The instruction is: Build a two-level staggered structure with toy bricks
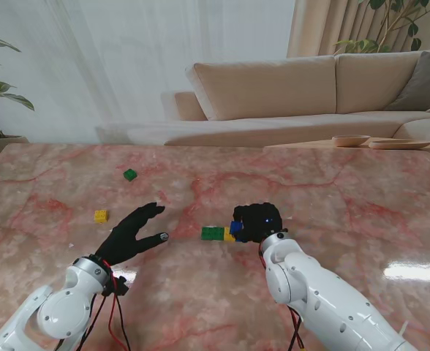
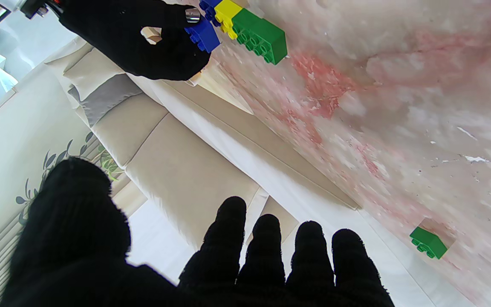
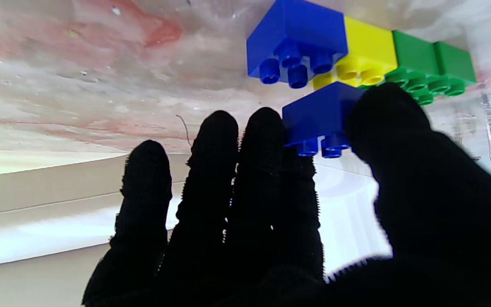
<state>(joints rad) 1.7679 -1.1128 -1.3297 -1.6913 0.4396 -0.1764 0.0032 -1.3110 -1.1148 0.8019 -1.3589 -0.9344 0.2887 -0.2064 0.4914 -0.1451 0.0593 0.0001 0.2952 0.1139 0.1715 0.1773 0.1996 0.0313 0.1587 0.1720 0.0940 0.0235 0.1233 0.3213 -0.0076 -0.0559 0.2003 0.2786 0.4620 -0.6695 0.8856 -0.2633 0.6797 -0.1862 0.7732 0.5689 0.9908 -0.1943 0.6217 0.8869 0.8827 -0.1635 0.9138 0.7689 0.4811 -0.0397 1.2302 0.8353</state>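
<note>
On the pink marble table (image 1: 332, 190) a short row of bricks lies near the middle: two green bricks side by side at the robot's left end, a yellow brick (image 3: 367, 47) touching them, and a blue brick (image 3: 298, 36) touching the yellow one at the right end, all studs up. The right hand (image 1: 255, 221) sits over the right end of this row, and its thumb and forefinger pinch a second blue brick (image 3: 318, 115). That brick hangs just over the row near the seam between the yellow and blue bricks; the right wrist view shows a narrow gap beneath it, so it does not seem pressed on, though contact cannot be ruled out. The left hand (image 1: 131, 232) is held well above the table to the left of the row, holding nothing, its fingers stretched out and spread, the thumb pointing toward the green bricks without touching them. Two loose bricks lie well apart from the row: a small yellow brick (image 1: 101, 216) just to the left of the left hand, and a small green brick (image 1: 130, 174) farther from the robot. A beige sofa (image 1: 288, 88) stands behind the table.
</note>
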